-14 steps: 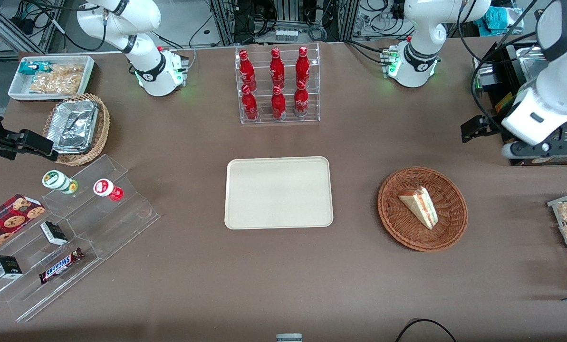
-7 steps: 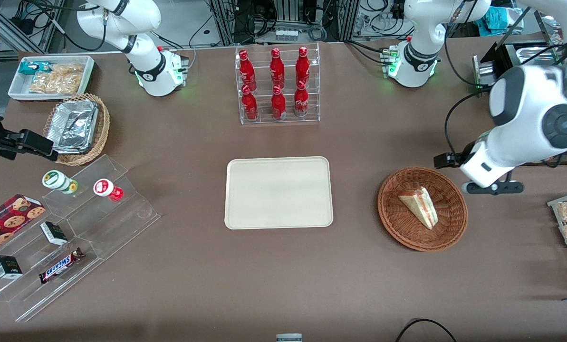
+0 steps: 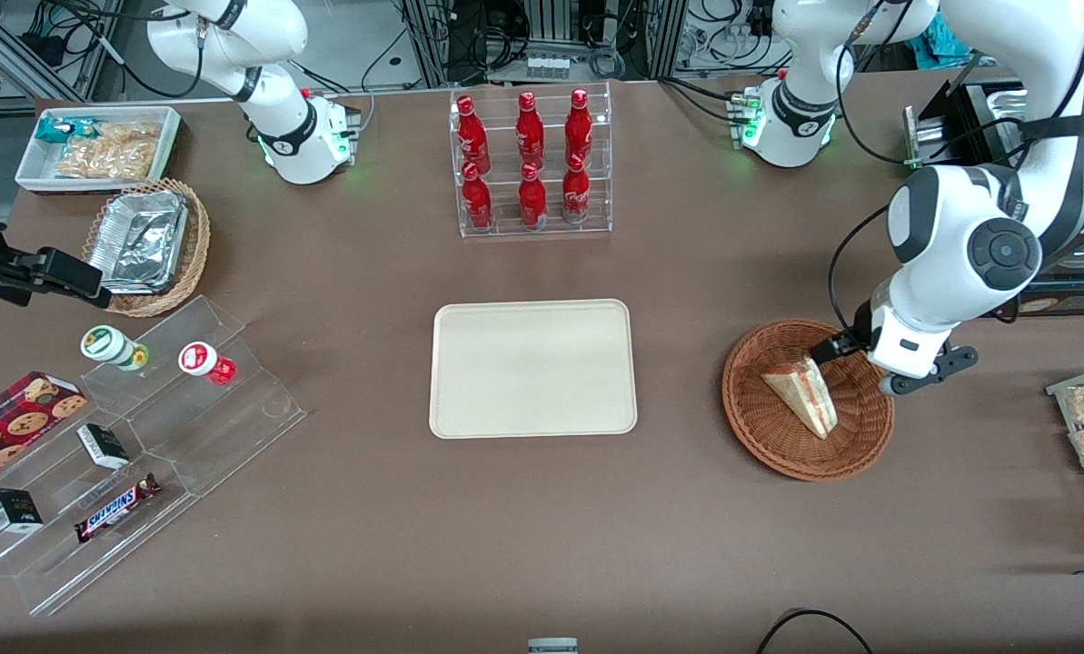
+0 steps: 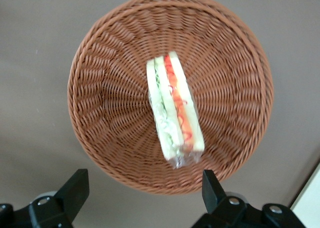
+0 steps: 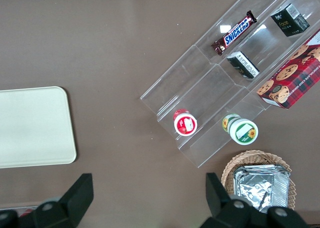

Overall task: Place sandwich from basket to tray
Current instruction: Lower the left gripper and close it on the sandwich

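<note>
Brown bench, cream tray, wicker basket, one sandwich, claw above it.

Brown cloth covers the bench (image 3: 687,272), and the cream tray (image 3: 532,368) lies flat at its middle, bare. Toward the working arm's end sits the reddish-brown basket (image 3: 782,436), well apart from the tray, near neither long edge. Inside it the sandwich (image 3: 803,393) lies on the weave with its red and green filling edge showing. The claw (image 4: 142,190) hangs over the basket, fingers (image 4: 74,188) spread wide apart and holding nothing, clear of the sandwich.
</note>
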Robot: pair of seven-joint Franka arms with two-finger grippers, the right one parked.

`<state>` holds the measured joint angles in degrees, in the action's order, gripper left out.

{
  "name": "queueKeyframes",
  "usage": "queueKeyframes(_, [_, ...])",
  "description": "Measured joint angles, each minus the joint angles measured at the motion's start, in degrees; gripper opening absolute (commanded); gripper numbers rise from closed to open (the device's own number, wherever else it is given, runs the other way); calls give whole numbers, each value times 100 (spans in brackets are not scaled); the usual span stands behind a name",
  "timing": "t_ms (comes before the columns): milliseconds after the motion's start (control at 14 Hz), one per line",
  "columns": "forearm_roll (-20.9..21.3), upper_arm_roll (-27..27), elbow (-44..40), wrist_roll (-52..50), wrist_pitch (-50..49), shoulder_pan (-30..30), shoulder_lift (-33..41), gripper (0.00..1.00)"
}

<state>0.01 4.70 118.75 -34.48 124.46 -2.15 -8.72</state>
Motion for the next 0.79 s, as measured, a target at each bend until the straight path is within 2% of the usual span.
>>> queueKeyframes(286, [2, 8, 50, -1780, 717, -237, -330, 100])
queueKeyframes(643, [2, 0, 156, -2177, 1222, -311, -755, 100])
queueKeyframes(714, [2, -2, 164, -2177, 1227, -307, -835, 97])
queueKeyframes(786, [3, -4, 167, -2177, 1232, -305, -919, 75])
